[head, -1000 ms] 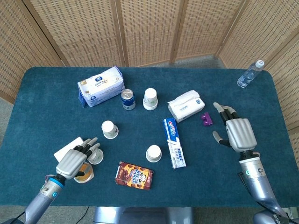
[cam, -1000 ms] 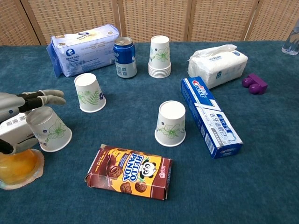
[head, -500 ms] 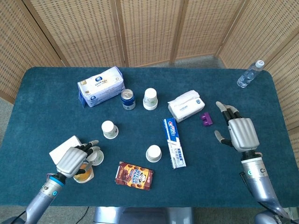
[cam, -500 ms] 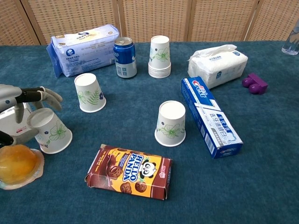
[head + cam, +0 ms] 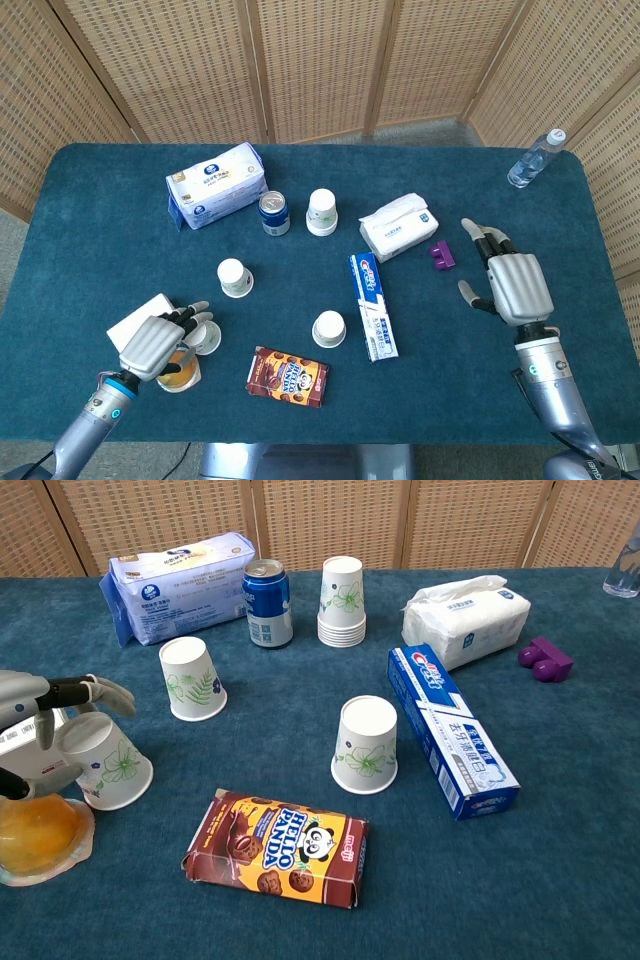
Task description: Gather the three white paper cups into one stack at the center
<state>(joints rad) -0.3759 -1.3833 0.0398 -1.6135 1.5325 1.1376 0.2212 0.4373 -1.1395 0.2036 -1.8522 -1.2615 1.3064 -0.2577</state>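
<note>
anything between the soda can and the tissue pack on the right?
Yes: the cup stack stands between the can and the tissue pack; the chest view shows it best.

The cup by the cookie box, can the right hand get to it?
Probably yes. The right hand is open and holds nothing, but the toothpaste box lies between it and the cup, so it would likely reach over that.

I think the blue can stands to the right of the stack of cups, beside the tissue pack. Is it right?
Not quite. The blue can stands left of the stack of cups, beside the blue tissue pack; the chest view shows it.
</note>
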